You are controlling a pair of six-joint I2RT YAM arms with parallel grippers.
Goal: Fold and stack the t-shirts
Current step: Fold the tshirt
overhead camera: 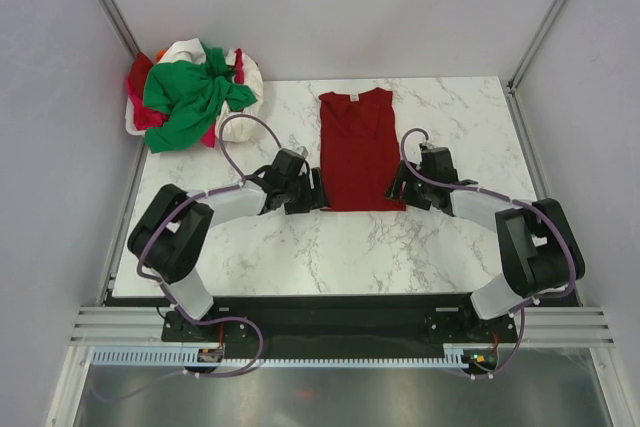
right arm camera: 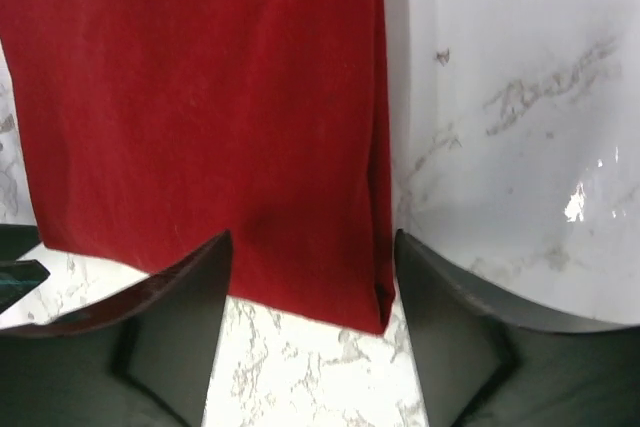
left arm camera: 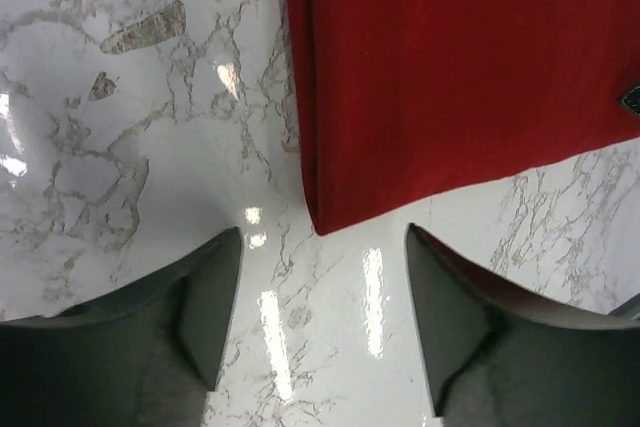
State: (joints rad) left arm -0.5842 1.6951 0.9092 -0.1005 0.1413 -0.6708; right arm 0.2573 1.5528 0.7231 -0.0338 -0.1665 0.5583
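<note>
Your dark red t-shirt (overhead camera: 357, 150) lies folded narrow on the surface (overhead camera: 330, 247). Your left gripper (overhead camera: 312, 190) and right gripper (overhead camera: 398, 187) gape wide at its near corners, holding nothing. The other t-shirts (overhead camera: 190, 95) sit heaped far left.

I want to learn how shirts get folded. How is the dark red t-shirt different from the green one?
The dark red t-shirt lies flat and smooth, with no sleeves sticking out; the green t-shirt is scrunched up and twisted. The dark red t-shirt lies alone in the middle of the marble table; the green t-shirt sits on a heap of other clothes at the far left corner. Both are plain-coloured cloth.
</note>
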